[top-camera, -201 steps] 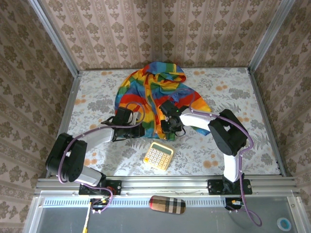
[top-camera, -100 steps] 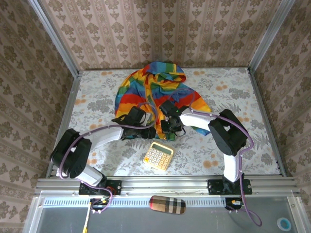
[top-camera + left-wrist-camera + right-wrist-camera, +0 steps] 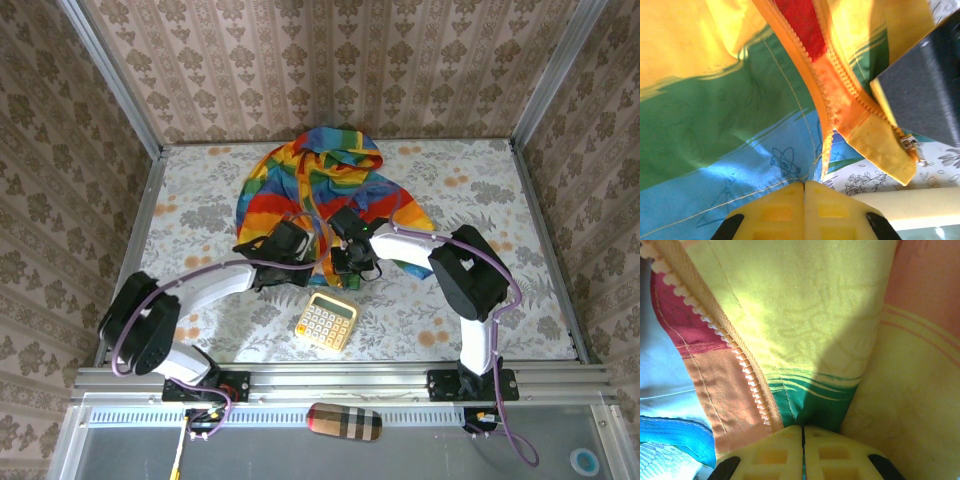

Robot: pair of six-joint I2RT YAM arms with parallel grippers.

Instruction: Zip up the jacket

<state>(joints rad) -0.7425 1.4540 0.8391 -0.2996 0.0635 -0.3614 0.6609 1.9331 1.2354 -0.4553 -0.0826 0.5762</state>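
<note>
One jacket, rainbow-striped and hooded, lying crumpled at the far centre of the worktop. Its orange zipper band has the teeth apart. Left end effector: pads pressed together, clenched on the blue hem fabric just beside the zipper. Right end effector: clenched on green-striped fabric beside the teeth. Calculator: lies near the hem, on its near side.
</note>
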